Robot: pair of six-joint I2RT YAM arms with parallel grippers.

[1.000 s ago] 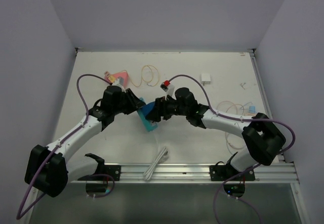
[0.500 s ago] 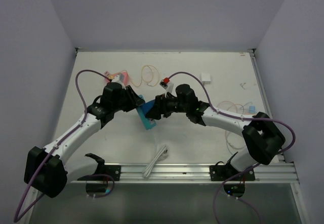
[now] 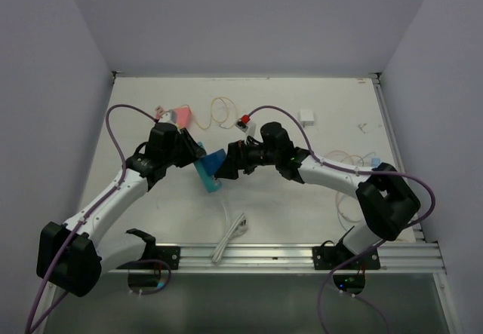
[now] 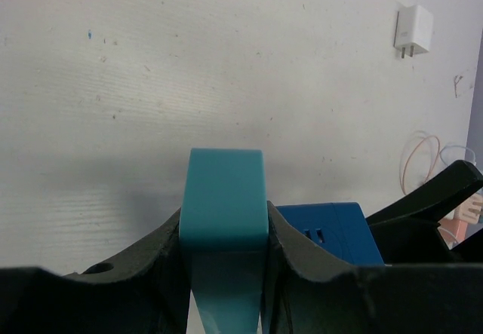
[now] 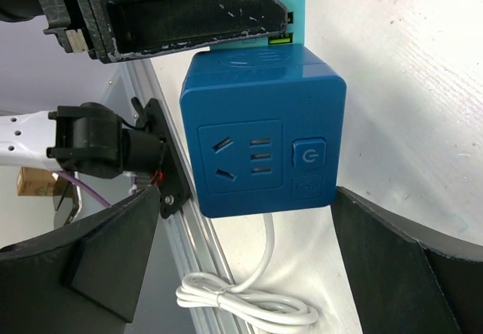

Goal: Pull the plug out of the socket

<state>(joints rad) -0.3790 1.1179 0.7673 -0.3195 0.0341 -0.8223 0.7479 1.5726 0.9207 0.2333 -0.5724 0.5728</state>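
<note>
Teal socket [image 4: 224,191] touching blue plug [image 5: 260,130]

Pale lavender walls [image 3: 249,17] enclose a scuffed white table [image 3: 332,96] under even light.

I'm seeing the socket held above the middle of the table [image 3: 287,213], within the left gripper [image 3: 198,155] and touching the plug [image 3: 219,160] on its right. The right gripper [image 3: 229,167] is flanking the plug. A cord [image 3: 230,240] is lying in front, and a charger [image 3: 307,115] is lying far behind on the right.
</note>
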